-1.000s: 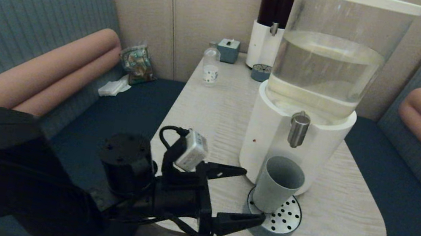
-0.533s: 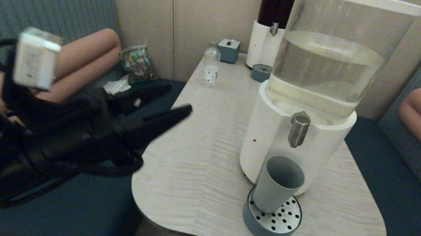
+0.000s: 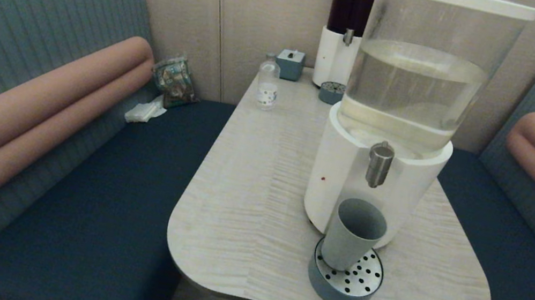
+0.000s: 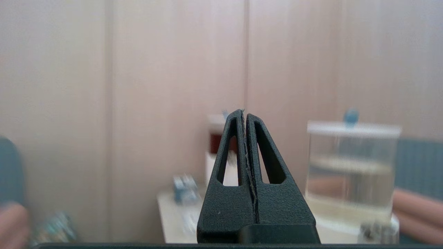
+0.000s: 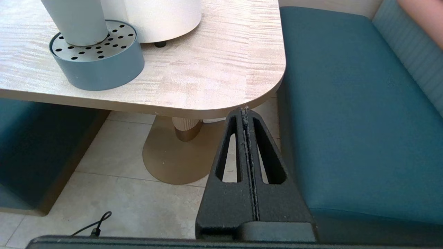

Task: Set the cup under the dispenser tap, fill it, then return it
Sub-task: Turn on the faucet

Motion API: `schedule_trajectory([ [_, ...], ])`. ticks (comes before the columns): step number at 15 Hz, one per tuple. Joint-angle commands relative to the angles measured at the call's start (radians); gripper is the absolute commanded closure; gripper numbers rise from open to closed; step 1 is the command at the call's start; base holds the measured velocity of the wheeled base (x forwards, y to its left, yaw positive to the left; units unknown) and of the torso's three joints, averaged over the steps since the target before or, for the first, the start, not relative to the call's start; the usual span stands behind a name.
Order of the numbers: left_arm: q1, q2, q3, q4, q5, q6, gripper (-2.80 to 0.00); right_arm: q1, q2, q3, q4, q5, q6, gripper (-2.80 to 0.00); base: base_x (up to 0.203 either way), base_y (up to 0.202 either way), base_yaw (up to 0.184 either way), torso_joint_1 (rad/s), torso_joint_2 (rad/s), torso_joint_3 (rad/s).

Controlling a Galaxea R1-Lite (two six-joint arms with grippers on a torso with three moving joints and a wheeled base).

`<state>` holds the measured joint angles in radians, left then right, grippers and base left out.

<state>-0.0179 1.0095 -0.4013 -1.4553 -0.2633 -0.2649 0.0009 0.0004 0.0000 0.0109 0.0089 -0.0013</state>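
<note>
You've got the cup [image 3: 353, 233] upright on the drip tray [image 3: 343, 286], right under the tap [image 3: 380, 164] of the big dispenser [image 3: 404, 113], near the table's [image 3: 249, 196] front edge, right of centre. Behind that, at the back by the wall: 2nd dispenser [image 3: 344, 32] w/ its own small tray [image 3: 331, 92] in front. Left of it a small box [image 3: 290, 63], then a bottle [image 3: 267, 84] just in front-left of the box. Bench seats either side; on the left bench [image 3: 94, 181], far corner, a packet [image 3: 175, 80] w/ a tissue [image 3: 144, 111] in front of it.
</note>
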Motion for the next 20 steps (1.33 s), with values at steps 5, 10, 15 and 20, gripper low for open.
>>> schedule_trajectory([
  [5,0.035,-0.677,0.001,0.602,0.018,-0.043,0.0,0.001,0.0,0.0,0.0,0.0,0.0,0.0,0.0,0.0,0.0,0.0,0.0,0.0],
  [10,0.026,-1.006,0.001,1.312,0.044,-0.086,0.0,0.0,0.0,0.0,0.0,0.0,0.0,0.0,0.0,0.0,0.0,0.0,0.0,0.0],
  [15,0.025,-1.008,0.408,1.327,0.167,0.328,0.0,0.001,0.0,0.0,0.0,0.0,0.0,0.0,0.0,0.0,0.0,0.0,0.0,0.0],
  [20,0.024,-1.009,0.383,1.448,0.243,0.359,0.0,0.001,0.0,0.0,0.0,0.0,0.0,0.0,0.0,0.0,0.0,0.0,0.0,0.0],
])
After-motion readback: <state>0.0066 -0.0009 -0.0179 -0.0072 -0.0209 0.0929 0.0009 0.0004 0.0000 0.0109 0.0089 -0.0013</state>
